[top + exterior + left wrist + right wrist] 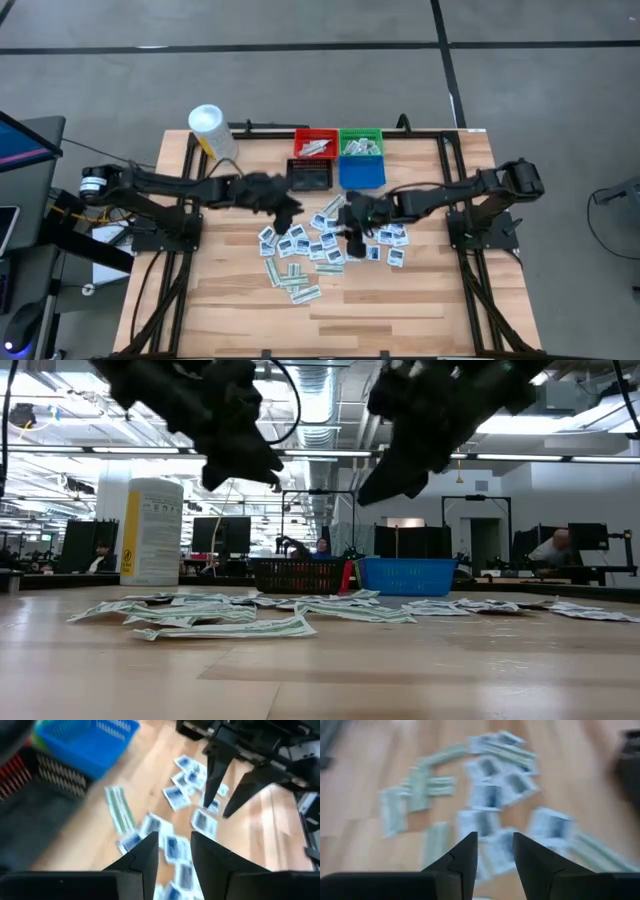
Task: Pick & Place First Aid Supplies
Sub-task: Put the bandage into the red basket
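The first aid supplies lie scattered flat on the wooden table: square white packets with blue print (pixel 325 240) and pale green strips (pixel 295 280) near the middle. My left gripper (pixel 290 205) hangs open above the pile's far left side, and its wrist view shows packets (pixel 175 797) below the empty fingers. My right gripper (pixel 352 225) hangs open over the pile's right part, above more packets (pixel 487 795) and strips (pixel 420 790). In the low view both grippers (pixel 245 460) (pixel 400 470) stand clear above the table.
Four small bins stand at the table's far middle: red (pixel 314 145), green (pixel 361 143), black (pixel 309 175) and blue (pixel 362 172); the red and green ones hold pale items. A white tub with a yellow label (pixel 212 130) stands at the far left. Bare wood lies toward the near edge.
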